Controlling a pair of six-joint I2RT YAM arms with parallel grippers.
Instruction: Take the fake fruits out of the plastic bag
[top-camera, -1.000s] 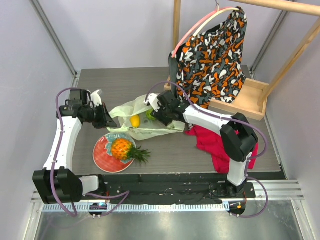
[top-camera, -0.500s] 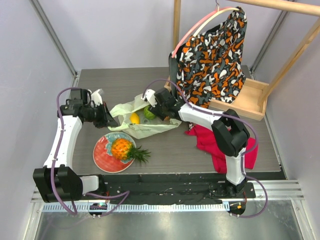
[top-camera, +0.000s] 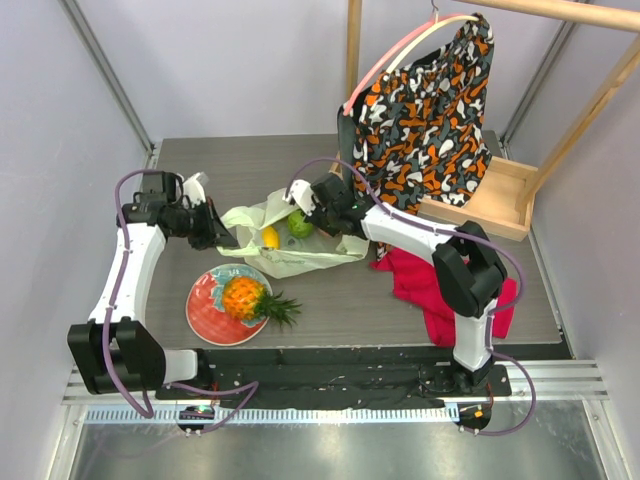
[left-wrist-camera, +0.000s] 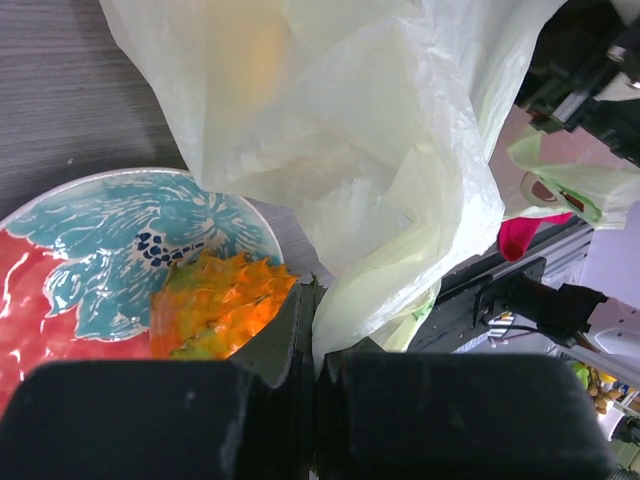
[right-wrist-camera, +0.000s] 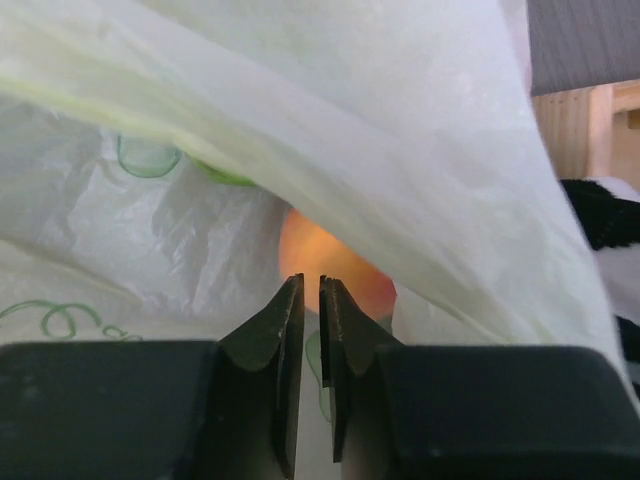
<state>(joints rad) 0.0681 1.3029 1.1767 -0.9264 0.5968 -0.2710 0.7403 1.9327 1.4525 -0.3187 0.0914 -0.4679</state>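
Observation:
The pale yellow-green plastic bag (top-camera: 300, 255) lies mid-table with its mouth spread between my grippers. A yellow fruit (top-camera: 270, 237) and a green round fruit (top-camera: 299, 224) show in the mouth. The orange pineapple (top-camera: 245, 297) lies on the red-and-teal plate (top-camera: 205, 315). My left gripper (top-camera: 218, 237) is shut on the bag's left edge; the left wrist view shows the bag film (left-wrist-camera: 350, 150) pinched, with the pineapple (left-wrist-camera: 220, 310) below. My right gripper (top-camera: 318, 215) is nearly closed at the mouth's right side, and a pink-orange peach (right-wrist-camera: 335, 262) glows just beyond its tips.
A red cloth (top-camera: 440, 290) lies right of the bag. A patterned garment (top-camera: 425, 110) hangs from a wooden rack (top-camera: 490, 200) at the back right, close behind my right arm. The plate (left-wrist-camera: 90, 250) sits near the front-left edge.
My right gripper has moved slightly back. My left gripper has shifted slightly back. The bag mouth sits about where it was, but more open.

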